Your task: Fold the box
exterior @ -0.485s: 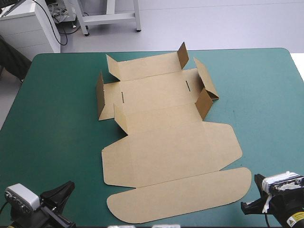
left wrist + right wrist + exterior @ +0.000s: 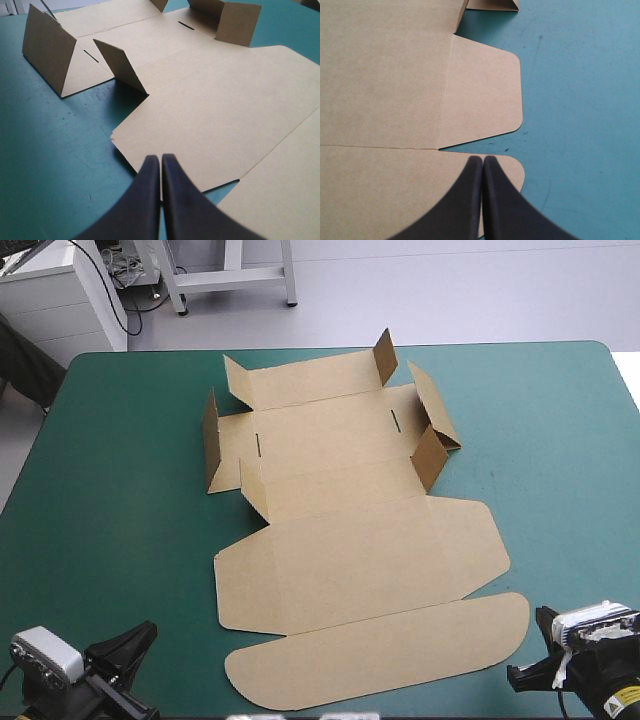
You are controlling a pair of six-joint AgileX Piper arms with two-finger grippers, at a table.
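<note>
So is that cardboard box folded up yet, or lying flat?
Mostly flat. The box lies spread on the table; only the small flaps at its far end stand up.

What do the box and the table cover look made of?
The box: brown board, likely thin cardboard, matte; cut edges, sharp creases, flaps standing stiff on their own. The teal-green cover: a smooth mat, perhaps rubber or vinyl, slight sheen with small dark scuffs; material uncertain.
</note>
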